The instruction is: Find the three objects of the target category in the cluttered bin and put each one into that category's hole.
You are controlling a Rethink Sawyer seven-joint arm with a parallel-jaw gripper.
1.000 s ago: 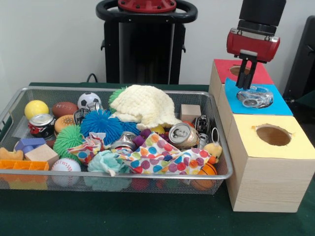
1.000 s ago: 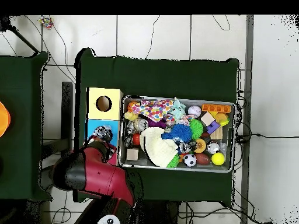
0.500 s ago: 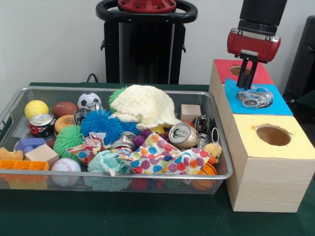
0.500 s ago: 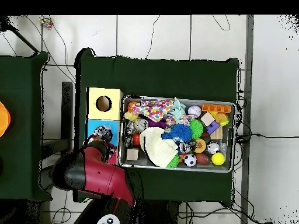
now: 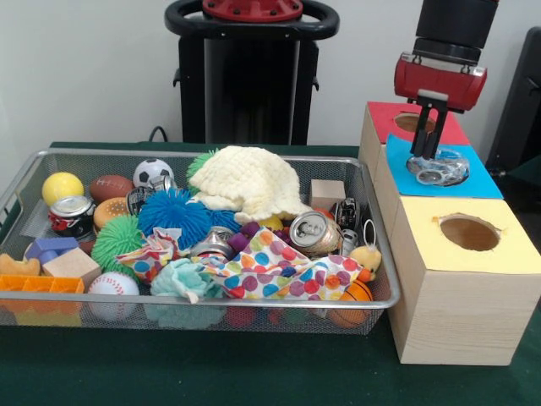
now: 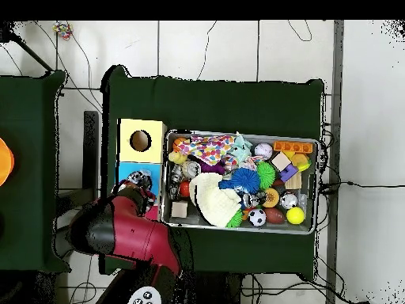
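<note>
Hanging straight down from above, the red and black arm (image 5: 439, 78) holds its gripper (image 5: 426, 145) over the blue-topped box (image 5: 473, 179) — the middle of three boxes standing beside the wire bin (image 5: 25, 182). The dark fingers (image 5: 421, 135) point down, close together, with their tips just above a crushed clear plastic bottle that lies in the blue box's hole; whether they touch it, or are closed or slightly parted, I cannot tell. From overhead the arm's red bulk (image 6: 119, 233) covers the red-topped box, with the bottle (image 6: 141, 180) showing just past its end. Behind the blue box sits the red-topped box (image 5: 448, 128), in front of it the yellow-topped box (image 5: 499, 249) with its round hole bare. Inside the bin, nearest the boxes, a can (image 5: 314, 233) lies on its side — a second, red one (image 5: 70, 213) stands at the bin's opposite end.
</note>
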